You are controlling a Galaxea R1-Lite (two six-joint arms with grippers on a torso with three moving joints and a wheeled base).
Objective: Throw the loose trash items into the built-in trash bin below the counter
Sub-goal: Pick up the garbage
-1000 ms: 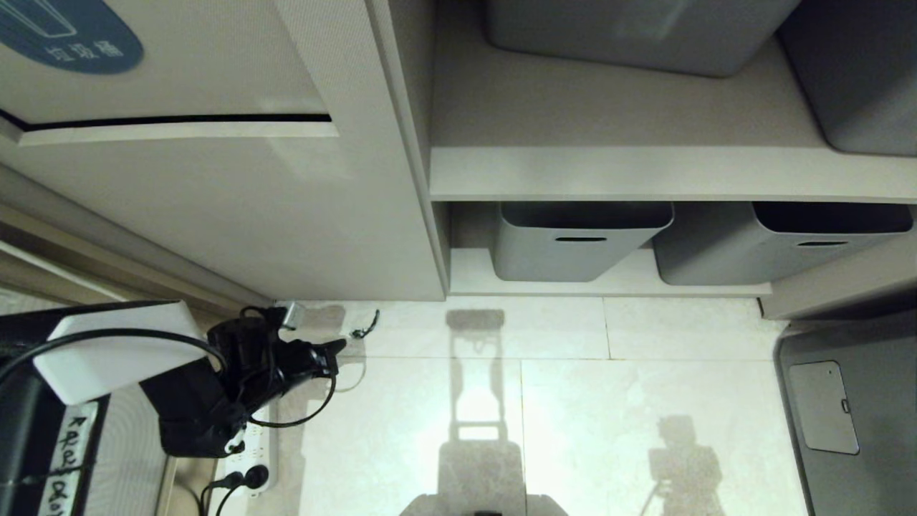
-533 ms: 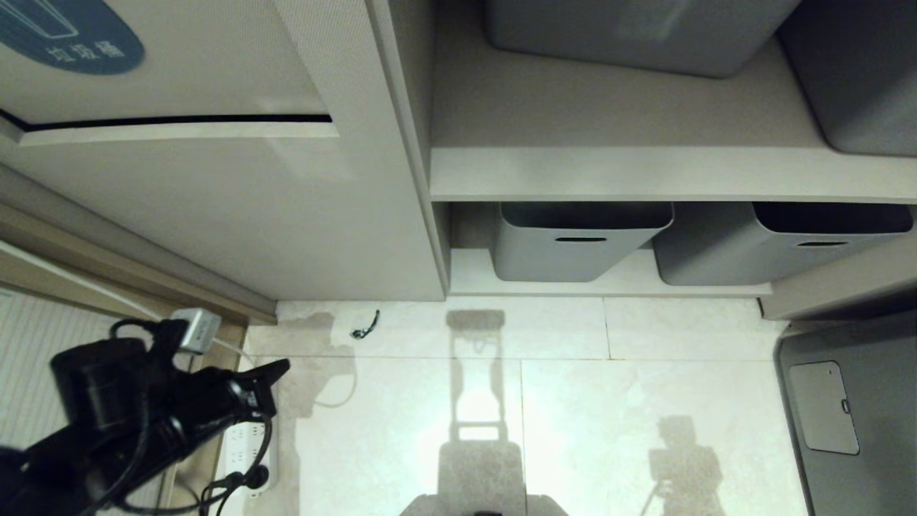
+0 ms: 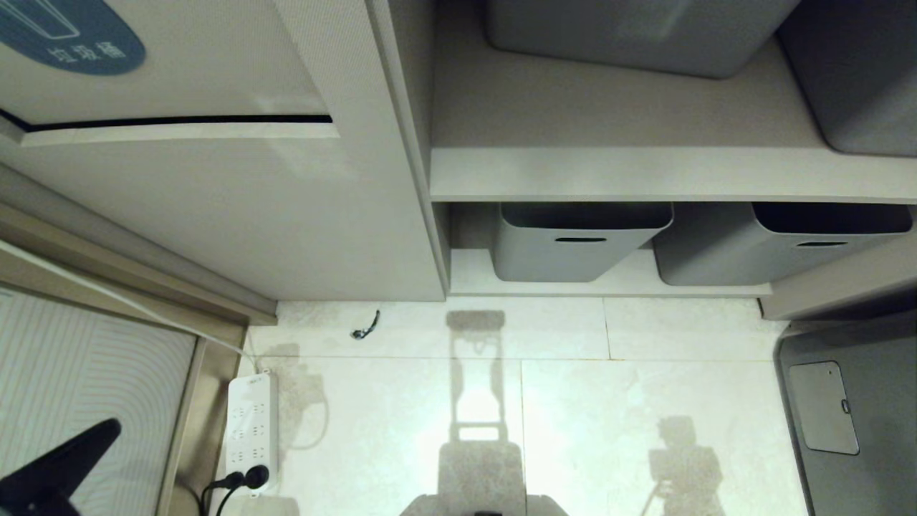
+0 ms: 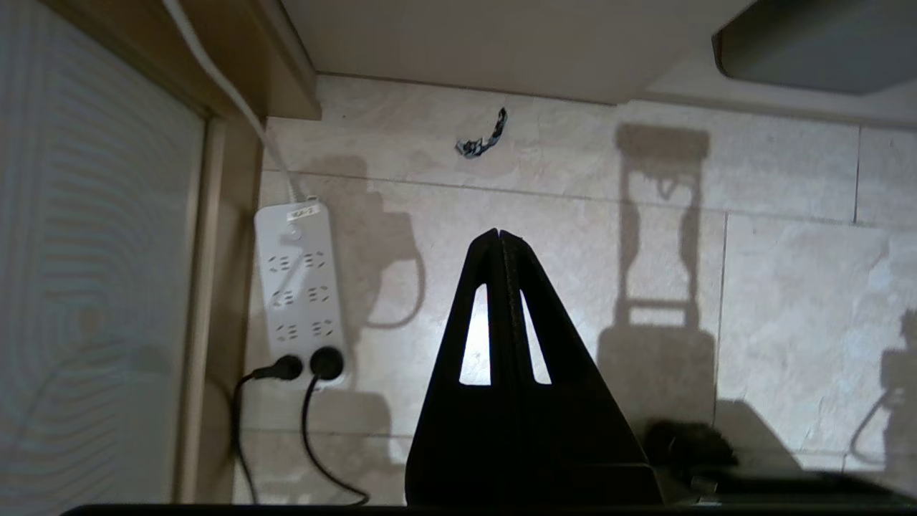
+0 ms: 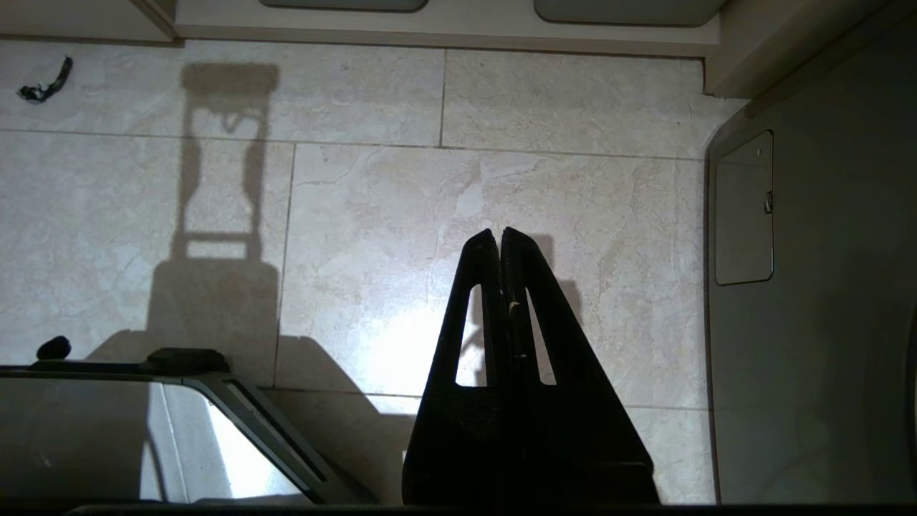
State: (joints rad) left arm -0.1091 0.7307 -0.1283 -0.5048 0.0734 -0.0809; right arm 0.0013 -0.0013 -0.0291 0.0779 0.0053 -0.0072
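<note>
Pale tile floor (image 3: 573, 401) under the beige cabinet, bin flap (image 3: 172, 86) at 10 o'clock looks closed, no turquoise trash anywhere in view, and both left gripper (image 4: 499, 240) and right gripper (image 5: 499, 238) have jaws pinched together empty, but a dark scrap is still on the floor, so it's not done yet.

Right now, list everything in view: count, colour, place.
trash bin flap: one, beige, blue oval sticker, upper left of the head view.
shelf: one, beige, right of the bin panel.
tubs: two grey with slot handles under the shelf; parts of two more above.
power strip: one, white, on the floor at left, two black plugs in it.
scrap: one, small and dark, on the floor near the cabinet foot.
floor: pale tiles.
left tool: black, shut, empty, above the floor.
right tool: black, shut, empty, above the floor.
</note>
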